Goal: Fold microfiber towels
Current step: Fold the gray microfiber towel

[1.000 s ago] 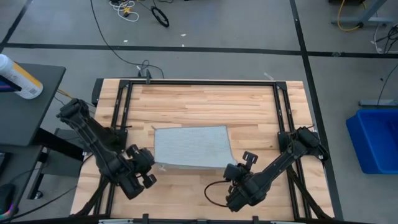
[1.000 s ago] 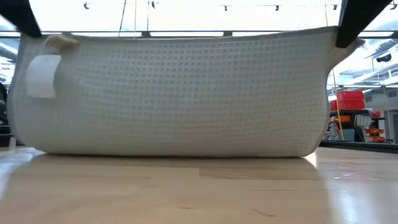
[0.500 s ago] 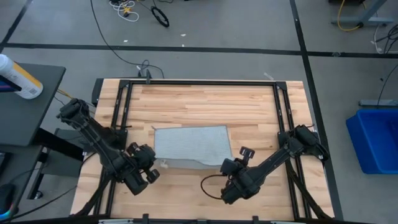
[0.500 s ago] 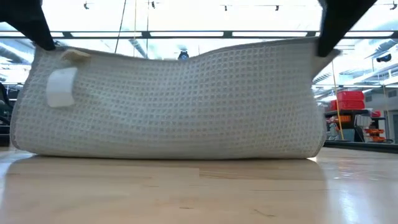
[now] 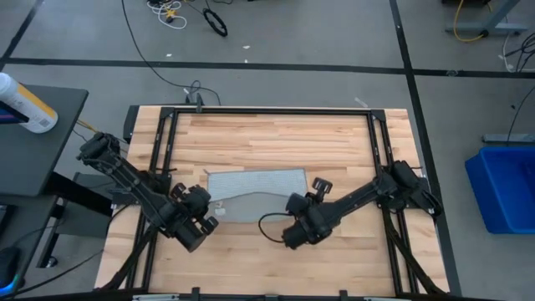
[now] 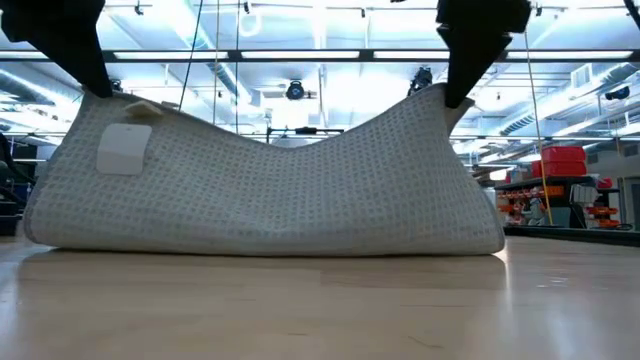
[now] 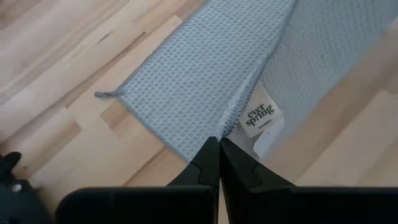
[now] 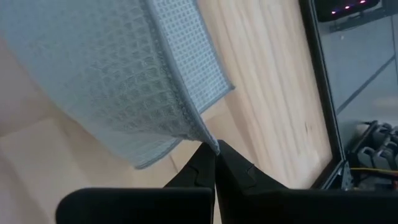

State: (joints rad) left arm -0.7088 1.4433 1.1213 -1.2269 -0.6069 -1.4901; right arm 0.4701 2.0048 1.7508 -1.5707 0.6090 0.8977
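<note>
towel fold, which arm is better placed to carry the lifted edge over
Neither alone: left gripper and right gripper each pinch a near corner of the towel, lifted to similar height, so both should carry it together.

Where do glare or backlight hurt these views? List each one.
Low view: bright ceiling lights behind the towel blow out the background and leave both grippers as black silhouettes. High view: even light, no glare on the table. Wrist views: evenly lit, with the towel's weave and the white tag readable.

Grey-blue ribbed towel, near corners lifted, sagging
</note>
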